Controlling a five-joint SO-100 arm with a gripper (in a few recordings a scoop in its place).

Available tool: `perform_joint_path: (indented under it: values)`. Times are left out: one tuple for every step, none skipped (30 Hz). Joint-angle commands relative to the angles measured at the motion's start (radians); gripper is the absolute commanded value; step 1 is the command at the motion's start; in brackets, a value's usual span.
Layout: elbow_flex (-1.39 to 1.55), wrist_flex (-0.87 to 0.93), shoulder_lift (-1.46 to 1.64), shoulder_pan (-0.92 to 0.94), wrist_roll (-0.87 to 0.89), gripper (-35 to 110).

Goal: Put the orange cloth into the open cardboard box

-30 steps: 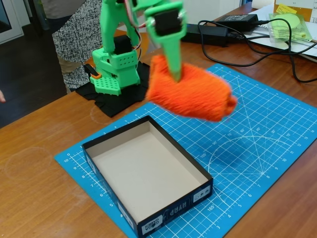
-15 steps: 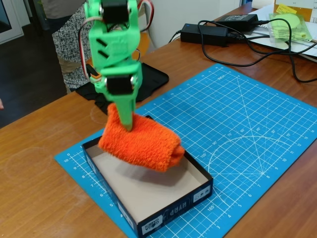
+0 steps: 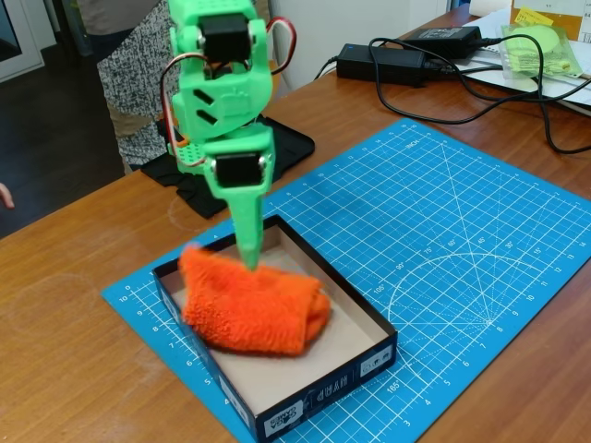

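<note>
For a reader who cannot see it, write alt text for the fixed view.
A green robot arm's gripper releases an orange cloth into an open cardboard box on a blue cutting mat, jaws opening at the cloth's upper edge.

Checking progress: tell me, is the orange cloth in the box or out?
In: the orange cloth lies between the open cardboard box walls, gripper tip at it.

One orange cloth (image 3: 251, 309), one open cardboard box (image 3: 319, 392), one blue cutting mat (image 3: 443, 240), two black power adapters (image 3: 379, 60).
</note>
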Motion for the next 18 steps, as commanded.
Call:
perform_joint_path:
  values:
    - [-0.153,0.149,0.023,0.008,0.011,30]
    - [-0.209,0.204,0.023,0.008,0.009,29]
    - [-0.258,0.256,0.026,0.006,0.005,28]
    - [-0.299,0.302,0.034,0.005,-0.002,27]
    - [-0.322,0.331,0.055,0.002,-0.006,26]
    - [-0.322,0.334,0.095,-0.002,-0.008,25]
    - [-0.305,0.318,0.146,-0.005,-0.005,24]
    - [-0.287,0.301,0.202,-0.014,-0.003,23]
    - [-0.281,0.305,0.261,-0.032,-0.014,21]
    - [-0.281,0.328,0.327,-0.057,-0.031,19]
    - [-0.261,0.344,0.413,-0.089,-0.060,18]
    - [-0.201,0.330,0.534,-0.124,-0.084,17]
    - [-0.109,0.290,0.678,-0.156,-0.107,16]
    - [0.014,0.232,0.851,-0.199,-0.146,15]
    - [0.150,0.170,1.034,-0.245,-0.176,14]
    - [0.299,0.106,1.230,-0.301,-0.210,14]
    - [0.440,0.049,1.414,-0.350,-0.230,14]
    - [0.560,0.014,1.571,-0.382,-0.235,13]
